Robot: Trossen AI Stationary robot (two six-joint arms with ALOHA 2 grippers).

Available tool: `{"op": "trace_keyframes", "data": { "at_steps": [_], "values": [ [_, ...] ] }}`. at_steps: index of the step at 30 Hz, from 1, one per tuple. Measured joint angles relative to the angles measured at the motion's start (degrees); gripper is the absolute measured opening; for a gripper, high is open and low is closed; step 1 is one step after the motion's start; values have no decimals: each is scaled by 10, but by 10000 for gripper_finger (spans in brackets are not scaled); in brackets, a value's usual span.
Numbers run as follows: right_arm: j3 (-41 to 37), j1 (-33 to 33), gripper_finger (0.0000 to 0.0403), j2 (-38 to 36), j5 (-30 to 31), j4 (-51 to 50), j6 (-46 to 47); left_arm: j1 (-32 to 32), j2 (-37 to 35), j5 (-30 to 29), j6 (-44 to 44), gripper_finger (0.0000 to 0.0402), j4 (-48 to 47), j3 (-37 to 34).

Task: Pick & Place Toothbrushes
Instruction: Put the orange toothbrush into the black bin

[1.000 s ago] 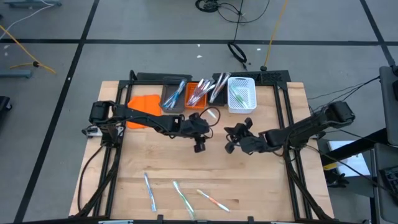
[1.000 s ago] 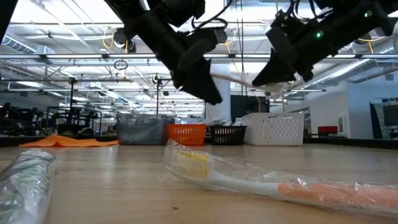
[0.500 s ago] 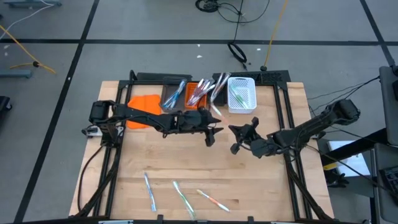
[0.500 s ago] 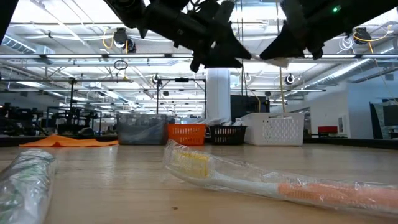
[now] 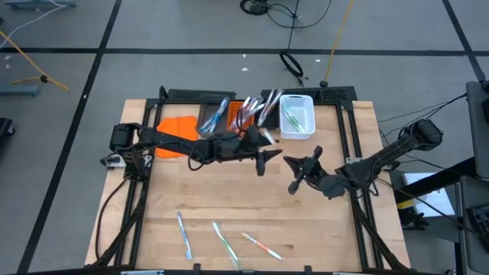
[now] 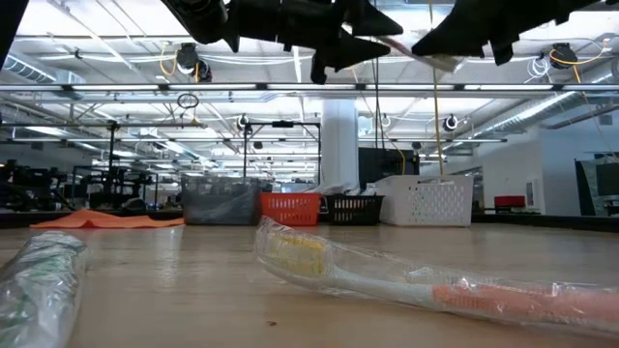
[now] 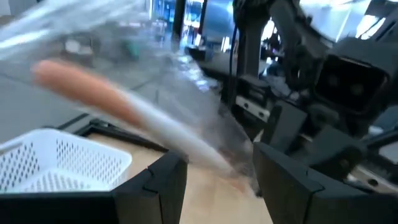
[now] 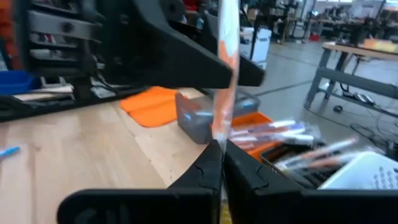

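Your left gripper (image 5: 263,158): jaws part open around a wrapped toothbrush (image 7: 118,106), raised near the bins (image 5: 296,117) | your right gripper (image 5: 299,174): jaws closed on it | three toothbrushes (image 5: 221,238) on tabletop's near edge.

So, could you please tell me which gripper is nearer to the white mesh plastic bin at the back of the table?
Left. The left gripper hangs just in front of the white mesh bin, towards its orange neighbour. The right gripper sits farther forward, out over bare wood.

The right hand (image 8: 221,163), fingers pressed together, holds a wrapped toothbrush (image 8: 225,68) in front of the bins
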Motion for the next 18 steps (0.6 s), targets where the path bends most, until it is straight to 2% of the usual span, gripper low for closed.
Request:
{"op": "trace_keyframes", "data": {
  "at_steps": [4,9,12,18],
  "values": [
    [0,8,0,0,13,32,-38,0,0,0,-8,184,28,0],
    [0,16,0,0,41,32,-42,0,-8,7,-8,172,52,0],
    [0,18,0,0,51,32,-43,0,-14,17,-3,137,46,0],
    [0,18,0,0,57,28,-42,0,-18,47,10,26,51,0]
  ]
}}
